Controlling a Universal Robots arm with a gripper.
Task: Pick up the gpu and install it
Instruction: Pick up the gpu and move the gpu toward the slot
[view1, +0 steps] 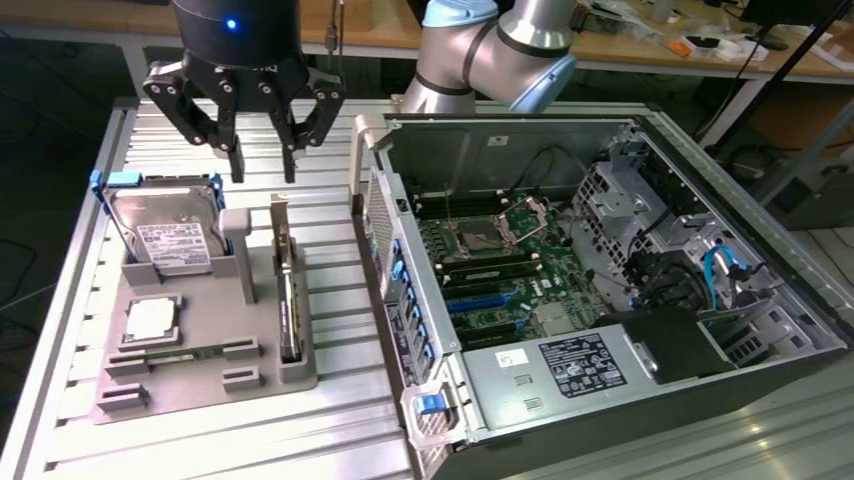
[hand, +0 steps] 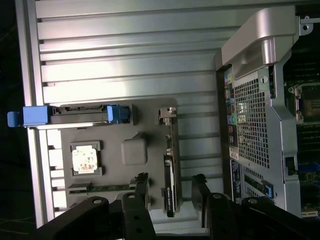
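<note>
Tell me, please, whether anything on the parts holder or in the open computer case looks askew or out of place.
Nothing stands out. The gpu stands edge-on in its slot of the grey holder, the hard drive sits in its cradle, the processor lies flat. The gripper hangs above, jaws apart, empty.

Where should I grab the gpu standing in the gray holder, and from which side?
Probably its upper edge, from straight above. The gpu stands edge-on in a slot of the gray holder, so only the two flat faces above the slot are free to pinch.
</note>
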